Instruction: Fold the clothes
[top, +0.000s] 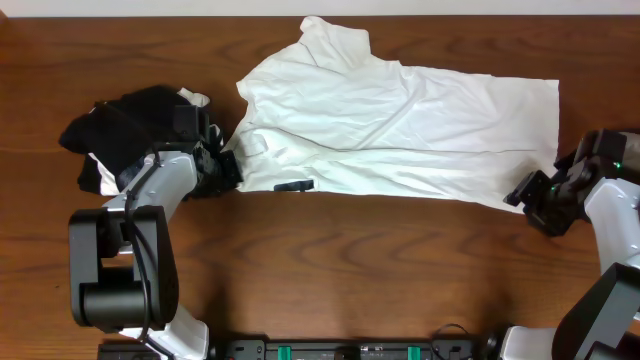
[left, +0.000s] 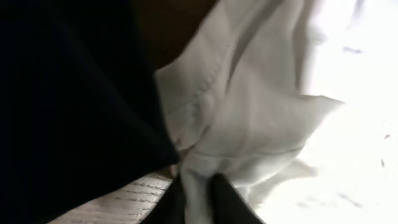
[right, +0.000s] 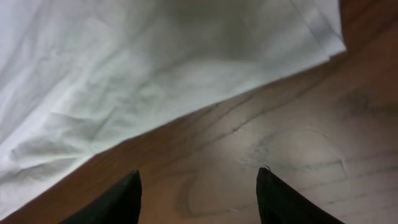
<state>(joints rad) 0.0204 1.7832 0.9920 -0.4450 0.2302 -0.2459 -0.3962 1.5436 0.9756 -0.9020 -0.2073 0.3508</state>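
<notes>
Grasping seems in hand: left claw (left: 196, 186) is clamped on the shirt (top: 400, 120) edge, right claw (right: 199, 177) stands apart over bare tabletop (top: 350, 280), just short of the hem. Shirt lies spread beyond; next, right should nip its corner.

Left arm (top: 165, 185) and right arm (top: 605, 200): silver-grey links, black cylindrical joints, black cables, tapered black gripper fingers (right: 118, 202), small green light on right.

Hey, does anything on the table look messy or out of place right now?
The large white cotton T-shirt lies rumpled and skewed across the wooden table. A heap of black garments crowds its left edge, where the left hand pinches it. Nothing looks spilled or torn.
</notes>
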